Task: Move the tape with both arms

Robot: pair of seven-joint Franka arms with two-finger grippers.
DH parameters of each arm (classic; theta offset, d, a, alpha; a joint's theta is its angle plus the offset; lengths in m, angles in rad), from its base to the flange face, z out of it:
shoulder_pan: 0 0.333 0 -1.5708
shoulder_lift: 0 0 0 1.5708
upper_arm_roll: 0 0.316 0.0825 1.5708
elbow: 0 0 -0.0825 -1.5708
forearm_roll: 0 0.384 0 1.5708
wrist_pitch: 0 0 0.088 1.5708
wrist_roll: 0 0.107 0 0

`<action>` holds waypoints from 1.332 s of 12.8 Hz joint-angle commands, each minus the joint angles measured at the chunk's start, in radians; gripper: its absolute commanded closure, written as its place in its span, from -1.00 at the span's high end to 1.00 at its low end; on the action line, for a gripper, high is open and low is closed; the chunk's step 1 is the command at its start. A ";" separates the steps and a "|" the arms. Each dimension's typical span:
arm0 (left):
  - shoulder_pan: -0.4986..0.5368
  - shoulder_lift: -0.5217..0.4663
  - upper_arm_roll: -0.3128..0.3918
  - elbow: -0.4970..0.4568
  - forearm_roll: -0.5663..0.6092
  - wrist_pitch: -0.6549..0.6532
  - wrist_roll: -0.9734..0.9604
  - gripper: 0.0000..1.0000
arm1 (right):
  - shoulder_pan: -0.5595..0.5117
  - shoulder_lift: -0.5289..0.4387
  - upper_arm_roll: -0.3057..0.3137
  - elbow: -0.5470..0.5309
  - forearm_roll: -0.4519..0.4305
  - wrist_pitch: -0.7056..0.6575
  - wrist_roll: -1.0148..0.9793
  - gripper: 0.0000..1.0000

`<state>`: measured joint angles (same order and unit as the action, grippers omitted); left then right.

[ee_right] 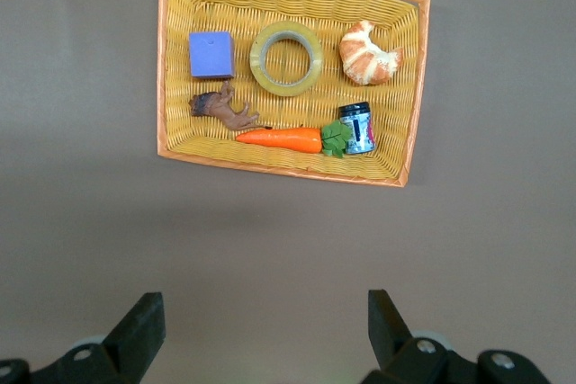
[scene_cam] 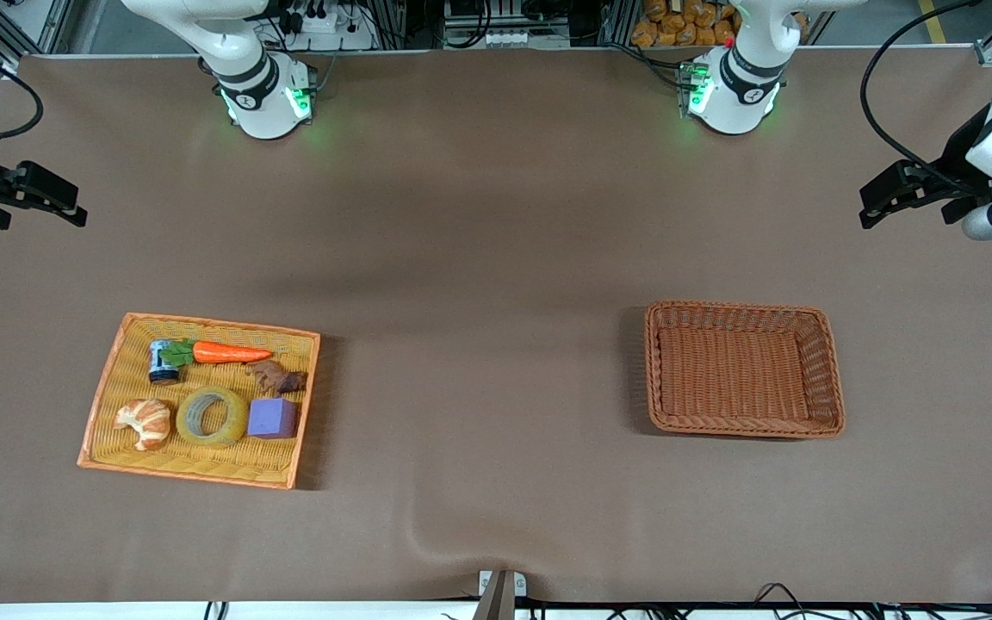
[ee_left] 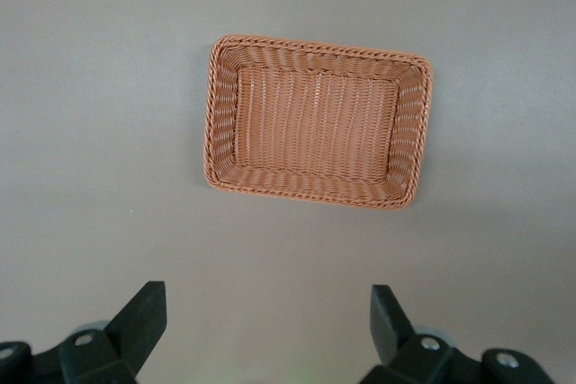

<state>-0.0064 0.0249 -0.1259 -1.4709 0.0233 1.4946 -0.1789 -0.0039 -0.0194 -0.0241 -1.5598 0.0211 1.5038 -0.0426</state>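
Note:
The tape (scene_cam: 212,417), a yellowish translucent ring, lies flat in the yellow wicker tray (scene_cam: 220,325) toward the right arm's end of the table, between a croissant (scene_cam: 145,422) and a purple cube (scene_cam: 272,418). It also shows in the right wrist view (ee_right: 286,58). My right gripper (scene_cam: 65,202) hangs open and empty high over the table edge at that end; its fingers (ee_right: 139,325) stand wide apart. My left gripper (scene_cam: 879,202) hangs open and empty high over the left arm's end, well apart from the tape; its fingers (ee_left: 144,317) are spread.
The tray also holds a carrot (scene_cam: 229,352), a small can (scene_cam: 163,362) and a brown toy (scene_cam: 276,377). An empty brown wicker basket (scene_cam: 832,370) stands toward the left arm's end and shows in the left wrist view (ee_left: 315,45). Bare brown table lies between tray and basket.

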 commanded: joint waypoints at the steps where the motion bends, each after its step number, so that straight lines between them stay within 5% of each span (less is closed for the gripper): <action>1: 0.002 0.007 0.003 0.024 0.000 -0.022 0.021 1.00 | -0.008 -0.001 0.000 0.004 -0.013 -0.017 0.012 1.00; 17: 0.000 0.015 0.009 0.017 -0.002 -0.020 0.004 1.00 | -0.011 0.016 0.001 0.003 -0.029 -0.022 0.020 1.00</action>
<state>-0.0049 0.0412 -0.1190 -1.4694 0.0233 1.4895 -0.1789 -0.0106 -0.0148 -0.0314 -1.5628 0.0130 1.4852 -0.0419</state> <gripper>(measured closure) 0.000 0.000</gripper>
